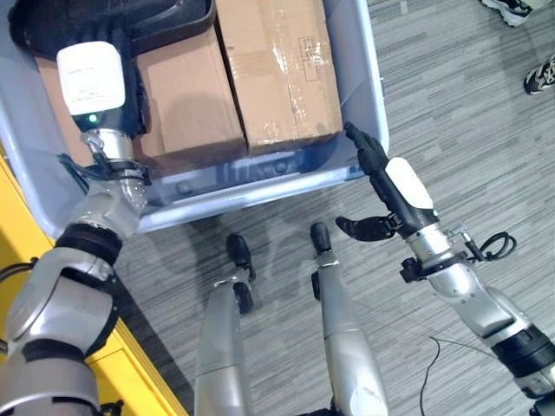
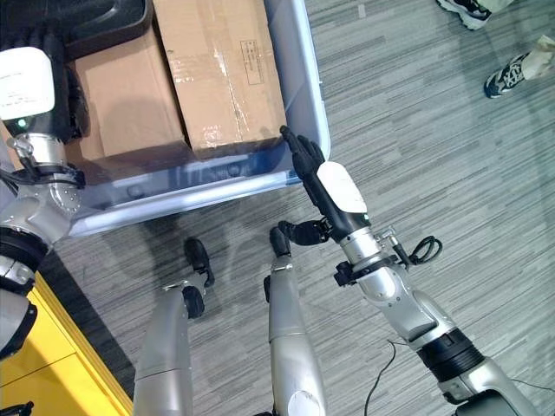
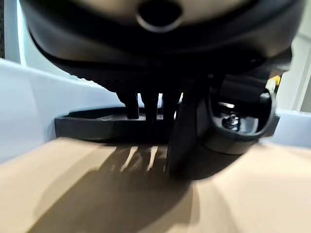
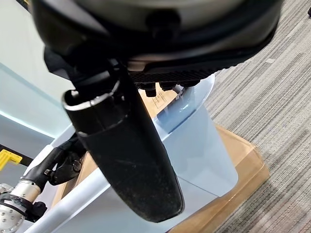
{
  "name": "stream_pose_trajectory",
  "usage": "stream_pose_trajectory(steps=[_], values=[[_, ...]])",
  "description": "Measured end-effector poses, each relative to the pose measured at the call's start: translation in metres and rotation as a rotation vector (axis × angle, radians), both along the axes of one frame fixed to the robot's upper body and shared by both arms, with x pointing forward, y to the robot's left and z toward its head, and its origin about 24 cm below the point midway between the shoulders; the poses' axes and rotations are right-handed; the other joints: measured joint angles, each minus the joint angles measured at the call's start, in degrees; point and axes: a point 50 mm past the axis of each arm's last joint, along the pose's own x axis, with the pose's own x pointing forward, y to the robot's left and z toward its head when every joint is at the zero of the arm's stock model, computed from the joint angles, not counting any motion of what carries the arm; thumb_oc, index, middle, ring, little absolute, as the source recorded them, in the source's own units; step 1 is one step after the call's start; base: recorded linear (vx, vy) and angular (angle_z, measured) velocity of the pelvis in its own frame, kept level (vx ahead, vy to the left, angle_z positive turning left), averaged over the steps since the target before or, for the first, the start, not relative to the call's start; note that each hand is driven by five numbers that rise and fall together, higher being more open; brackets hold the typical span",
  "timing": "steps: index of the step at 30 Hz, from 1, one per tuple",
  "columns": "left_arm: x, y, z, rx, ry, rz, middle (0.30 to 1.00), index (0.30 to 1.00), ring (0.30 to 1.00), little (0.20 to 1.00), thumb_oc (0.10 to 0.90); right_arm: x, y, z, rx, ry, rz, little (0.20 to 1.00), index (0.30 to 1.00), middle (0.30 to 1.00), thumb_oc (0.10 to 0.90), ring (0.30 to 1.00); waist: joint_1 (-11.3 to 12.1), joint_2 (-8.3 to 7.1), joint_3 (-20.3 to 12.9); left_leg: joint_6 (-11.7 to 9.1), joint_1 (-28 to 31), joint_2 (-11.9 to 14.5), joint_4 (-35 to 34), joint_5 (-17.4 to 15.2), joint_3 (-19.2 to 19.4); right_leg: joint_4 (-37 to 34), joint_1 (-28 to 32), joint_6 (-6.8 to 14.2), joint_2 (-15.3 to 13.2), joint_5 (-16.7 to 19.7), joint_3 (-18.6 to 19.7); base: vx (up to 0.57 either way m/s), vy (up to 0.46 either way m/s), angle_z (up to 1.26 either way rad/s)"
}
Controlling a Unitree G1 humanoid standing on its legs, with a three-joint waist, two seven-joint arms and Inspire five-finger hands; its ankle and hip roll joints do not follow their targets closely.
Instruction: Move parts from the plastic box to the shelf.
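The pale blue plastic box [image 1: 260,178] stands on a brown cardboard box at the top of the eye views. Inside it lie two brown cardboard boxes, one on the left [image 1: 186,95] and one on the right [image 1: 277,69], with a black tray [image 1: 178,22] at the far end of the left one. My left hand [image 1: 129,69] is inside the plastic box, above the left cardboard box and against the black tray [image 3: 87,126]. My right hand [image 1: 386,178] is outside the plastic box at its near right corner, open, with straight fingers pointing at the corner and the thumb [image 4: 131,160] spread out.
A yellow structure [image 1: 130,355] runs along the lower left, beside the plastic box. A person's shoes [image 1: 542,74] stand on the grey carpet at the far right. Open floor lies to the right of the box.
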Motion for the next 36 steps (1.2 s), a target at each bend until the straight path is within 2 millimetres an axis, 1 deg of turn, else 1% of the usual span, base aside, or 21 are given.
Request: stream_pose_trajectory(steps=[2,5,8,10,13,16,18,19,20,22,24,25,26,27,28,30,31,33,36], values=[[0.001,0.001,0.011,0.008,-0.02,0.02,0.3,0.3,0.3,0.3,0.4,0.0,0.002,-0.001,0.009,0.008,0.012,1.0,1.0,1.0,0.9,1.0,0.0,0.03,-0.01,0.03,0.43,0.16,0.05,0.02,0.19,0.02,0.34,0.18,0.07,0.11,0.03,-0.02,-0.006,-0.08],[0.001,0.004,0.009,0.007,0.006,0.041,0.3,0.3,0.3,0.3,0.4,0.0,0.006,-0.005,-0.006,0.029,0.032,1.0,1.0,1.0,0.9,1.0,-0.18,0.17,-0.08,-0.03,2.18,0.27,0.01,0.03,0.36,0.0,1.73,0.45,0.15,0.03,0.06,-0.02,-0.013,-0.07],[0.002,0.005,-0.001,0.036,0.049,0.05,0.3,0.3,0.3,0.3,0.4,0.0,0.007,-0.011,-0.024,0.061,0.043,1.0,1.0,1.0,0.9,1.0,-0.19,0.2,-0.09,0.13,4.47,0.33,-0.58,-0.18,0.59,-0.2,3.61,1.19,0.13,-0.11,0.01,-0.01,-0.011,-0.02],[0.002,0.005,-0.003,0.064,0.059,0.056,0.3,0.3,0.3,0.3,0.4,0.0,0.007,-0.012,-0.026,0.066,0.045,1.0,1.0,1.0,0.9,1.0,-0.18,0.29,-0.05,0.42,5.23,0.31,-0.67,0.05,0.73,-0.23,4.23,1.42,0.08,-0.16,0.01,0.0,0.0,0.0],[0.0,0.009,-0.017,0.073,0.11,0.067,0.3,0.3,0.3,0.3,0.4,0.0,0.008,-0.019,-0.044,0.099,0.052,1.0,1.0,1.0,0.9,1.0,-0.13,0.56,-0.04,0.3,8.05,0.3,-1.57,0.02,1.1,-1.0,6.65,1.44,-0.13,-0.2,-0.01,-0.03,-0.019,-0.04],[-0.002,0.006,-0.033,0.106,0.154,0.05,0.3,0.3,0.3,0.3,0.4,-0.001,0.007,-0.023,-0.052,0.12,0.055,1.0,1.0,1.0,0.9,1.0,-0.2,1.07,0.2,0.33,10.77,0.21,-2.52,0.04,1.69,-1.3,8.84,1.46,-0.42,-0.18,0.02,-0.07,-0.026,-0.05],[-0.003,0.008,-0.033,0.119,0.164,0.053,0.3,0.3,0.3,0.3,0.4,-0.005,0.005,-0.027,-0.058,0.133,0.06,1.0,1.0,1.0,0.9,1.0,-0.13,1.35,0.41,0.31,12.32,-0.09,-3.91,0.89,2.09,-1.14,9.68,1.44,-0.78,-0.15,-0.02,-0.07,-0.048,0.05],[-0.003,0.007,-0.035,0.119,0.175,0.047,0.3,0.3,0.3,0.3,0.4,-0.006,0.002,-0.028,-0.06,0.138,0.056,1.0,1.0,1.0,0.9,1.0,-0.07,1.98,0.93,0.27,13.35,-0.13,-4.24,0.95,1.84,-1.27,10.79,1.43,-0.78,-0.17,-0.28,-0.03,-0.04,0.08],[-0.007,0.008,-0.05,0.145,0.221,0.047,0.3,0.3,0.3,0.3,0.4,-0.009,-0.001,-0.034,-0.066,0.166,0.048,1.0,1.0,1.0,0.9,1.0,0.0,2.66,1.32,-0.21,17.07,-0.57,-6.46,1.42,1.85,-2.53,13.85,1.44,-1.17,-0.17,-0.27,-0.03,-0.039,0.03],[-0.01,0.012,-0.061,0.156,0.253,0.054,0.3,0.3,0.3,0.3,0.4,-0.012,-0.006,-0.041,-0.081,0.199,0.038,1.0,1.0,1.0,0.9,1.0,-0.01,2.99,1.49,-0.81,20.42,-1.05,-9.14,2.03,1.91,-4.21,16.48,1.44,-1.62,-0.14,-0.38,0.0,0.0,0.0],[-0.012,0.014,-0.067,0.156,0.272,0.051,0.3,0.3,0.3,0.3,0.4,-0.017,-0.013,-0.049,-0.108,0.236,0.024,1.0,1.0,1.0,0.9,1.0,-0.01,3.4,1.62,-1.82,23.0,-1.21,-11.46,2.74,1.64,-5.37,18.48,1.45,-1.66,-0.01,-0.72,0.01,-0.003,0.03],[-0.013,0.015,-0.068,0.157,0.275,0.049,0.3,0.3,0.3,0.3,0.4,-0.019,-0.017,-0.052,-0.121,0.254,0.018,1.0,1.0,1.0,0.9,1.0,0.21,3.72,1.81,-2.07,23.87,-1.27,-12.34,3.2,1.49,-5.65,19.19,1.52,-1.67,0.06,-1.07,0.02,0.008,0.07],[-0.014,0.015,-0.071,0.159,0.283,0.042,0.3,0.3,0.3,0.3,0.4,-0.02,-0.02,-0.054,-0.143,0.273,0.013,1.0,1.0,1.0,0.9,1.0,-0.05,4.25,2.12,-1.96,24.94,-1.41,-13.26,3.85,1.27,-6.17,20.14,1.77,-1.67,0.4,-1.46,0.01,0.012,0.03],[-0.017,0.014,-0.078,0.159,0.299,0.028,0.3,0.3,0.3,0.3,0.4,-0.02,-0.025,-0.055,-0.168,0.292,0.004,1.0,1.0,1.0,0.9,1.0,-0.1,4.86,2.46,-1.99,26.77,-1.49,-14.58,4.5,1.28,-6.78,21.42,2.09,-1.67,0.76,-1.45,0.0,0.0,0.0],[-0.019,0.013,-0.084,0.158,0.314,0.007,0.3,0.3,0.3,0.3,0.4,-0.021,-0.028,-0.056,-0.182,0.302,-0.002,1.0,1.0,1.0,0.9,1.0,-0.11,5.41,2.45,-2.52,28.22,-1.54,-15.99,4.66,1.37,-7.27,22.33,1.9,-1.68,0.7,-1.44,0.0,0.019,-0.08],[-0.02,0.009,-0.087,0.157,0.316,-0.027,0.3,0.3,0.3,0.3,0.4,-0.022,-0.033,-0.054,-0.207,0.302,-0.009,1.0,1.0,1.0,0.9,1.0,-0.02,6.66,2.45,-3.33,29.6,-1.55,-18.33,5.57,1.37,-8.25,22.94,1.39,-1.56,0.93,-1.54,0.0,0.016,-0.05],[-0.02,0.009,-0.088,0.155,0.314,-0.036,0.3,0.3,0.3,0.3,0.4,-0.021,-0.034,-0.052,-0.213,0.303,-0.01,1.0,1.0,1.0,0.9,1.0,-0.02,7.09,2.46,-3.41,29.88,-1.55,-19.12,6.01,1.34,-8.55,22.94,1.34,-1.51,1.1,-1.59,0.0,0.003,-0.06],[-0.025,0.005,-0.099,0.142,0.302,-0.068,0.3,0.3,0.3,0.3,0.4,-0.02,-0.036,-0.05,-0.213,0.3,-0.018,1.0,1.0,1.0,0.9,1.0,-0.14,8.23,2.44,-3.42,31.27,-1.48,-21.65,7.42,1.48,-9.96,23.57,1.52,-1.23,2.07,-1.58,-0.01,-0.037,-0.11],[-0.032,-0.002,-0.113,0.121,0.31,-0.116,0.3,0.3,0.3,0.3,0.4,-0.02,-0.036,-0.05,-0.221,0.31,-0.009,1.0,1.0,1.0,0.9,1.0,0.0,8.7,2.43,-3.53,32.29,-0.89,-22.86,8.09,1.48,-10.77,24.21,1.39,-0.62,2.61,-1.65,-0.03,-0.09,-0.09]])
